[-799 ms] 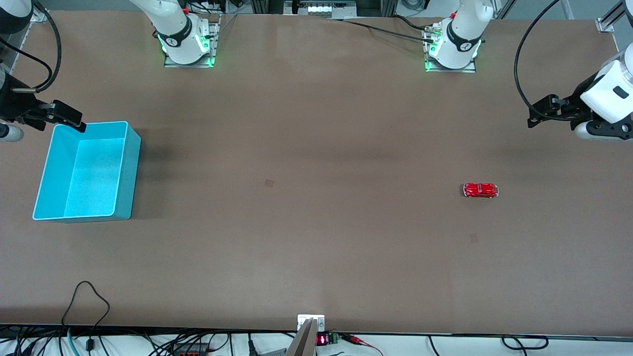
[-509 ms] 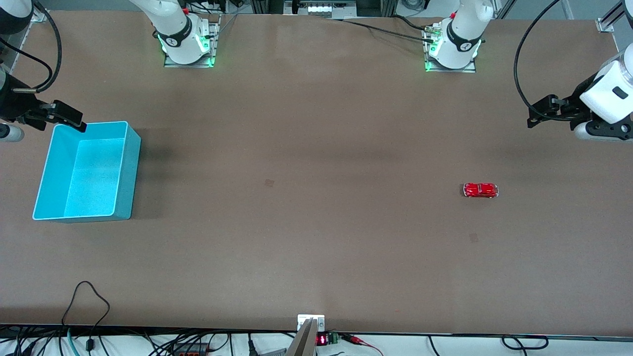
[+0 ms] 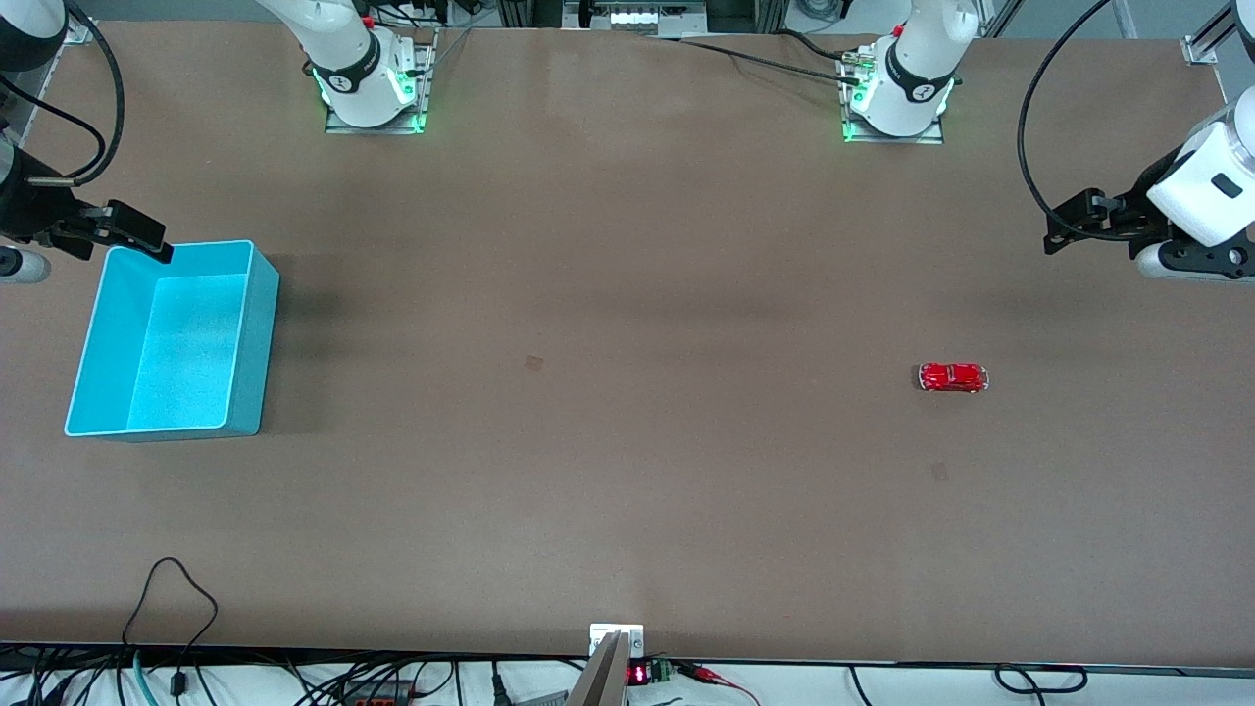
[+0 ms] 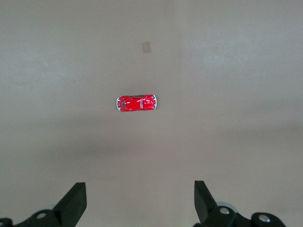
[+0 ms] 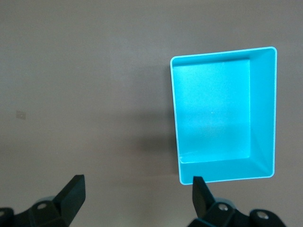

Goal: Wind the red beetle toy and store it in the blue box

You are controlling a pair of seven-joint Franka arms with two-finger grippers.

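1. Nearest to the front camera, the counter [image 3: 627, 510] is bare brown board; only a few small darker marks show on it.
2. A little farther, toward the left arm's end of the counter, stands the red beetle toy [image 3: 953, 378] on its wheels, alone, with its long axis along the length of the counter. Nothing touches it.
3. About as far from the front camera, at the right arm's end, stands the blue box [image 3: 250, 338]. It is upright, open at the top, and I see nothing inside. It is well apart from the toy.
4. The left gripper [image 3: 1069, 224] hangs in the air at its own end of the counter, over bare board and not over the toy. In its wrist view the jaws of this gripper [image 4: 140, 198] are spread wide and hold nothing.
5. The right gripper [image 3: 137, 233] hangs beside the farther corner of the box, and its jaws [image 5: 137, 194] are also spread wide and empty. This arm seems to wait.
6. I judge that the step in hand is reaching for the toy. To do it well, the left gripper should come straight down over the toy and close on its two long sides, low on the body, because the glossy round roof may slip.
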